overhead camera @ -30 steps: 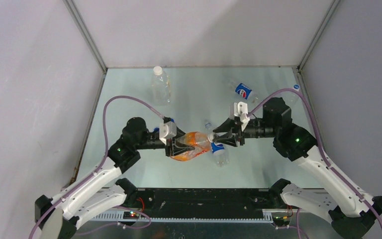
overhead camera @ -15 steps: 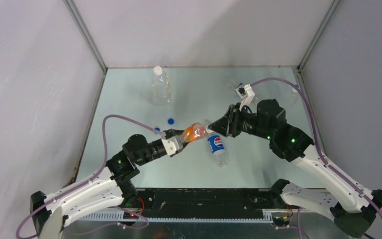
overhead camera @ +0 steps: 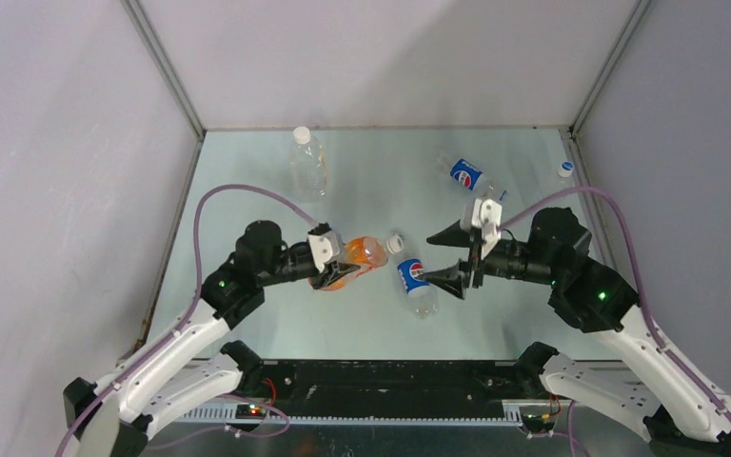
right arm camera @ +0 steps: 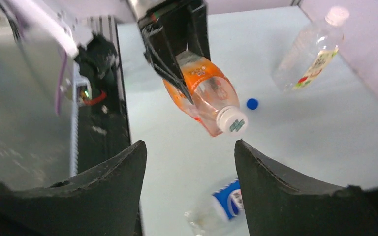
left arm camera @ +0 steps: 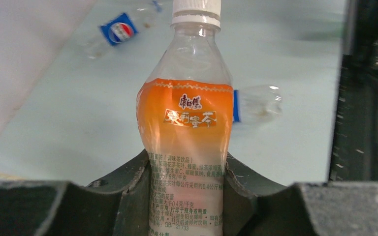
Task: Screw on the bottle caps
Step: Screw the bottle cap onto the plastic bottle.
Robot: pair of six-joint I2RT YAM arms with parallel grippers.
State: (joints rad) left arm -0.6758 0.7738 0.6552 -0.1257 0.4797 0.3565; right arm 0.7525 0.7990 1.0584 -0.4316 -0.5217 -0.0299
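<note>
1 white cap (right arm camera: 232, 119) sits on the orange bottle (left arm camera: 189, 118) clenched in the left claw (left arm camera: 187, 167); the right claw (right arm camera: 189, 147) faces it, spread; 2 blue caps lie loose beyond.

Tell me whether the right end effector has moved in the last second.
Yes. The right end effector has drawn back rightward relative to the unmoved blue-labelled clear plastic bottle, opening off the small white plastic cap of the orange-labelled bottle.

Two blue-labelled bottles (overhead camera: 417, 278), one orange-labelled bottle (overhead camera: 354, 255), two clear bottles (overhead camera: 306, 164) — two loose blue caps (right arm camera: 252, 103).
</note>
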